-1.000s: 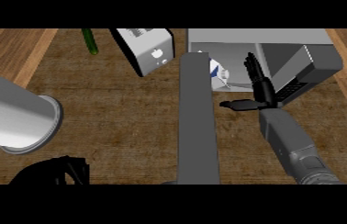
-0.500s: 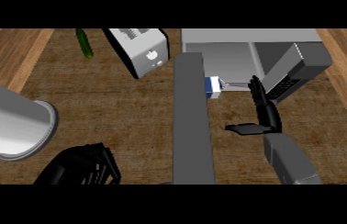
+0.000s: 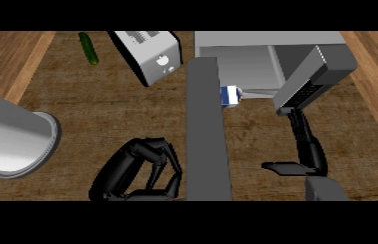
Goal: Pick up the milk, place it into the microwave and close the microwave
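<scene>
Microwave (image 3: 251, 63) open, door (image 3: 205, 128) swung out toward us. Milk (image 3: 230, 96) sits inside at the opening's edge. Right hand (image 3: 304, 153) straight-fingered, empty; left hand (image 3: 140, 170) curled, empty. We'd push the door squarely, clearing the carton.

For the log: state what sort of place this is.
Probably a kitchen counter: a wooden top carrying a microwave with its door open, a toaster and a green cucumber.
</scene>
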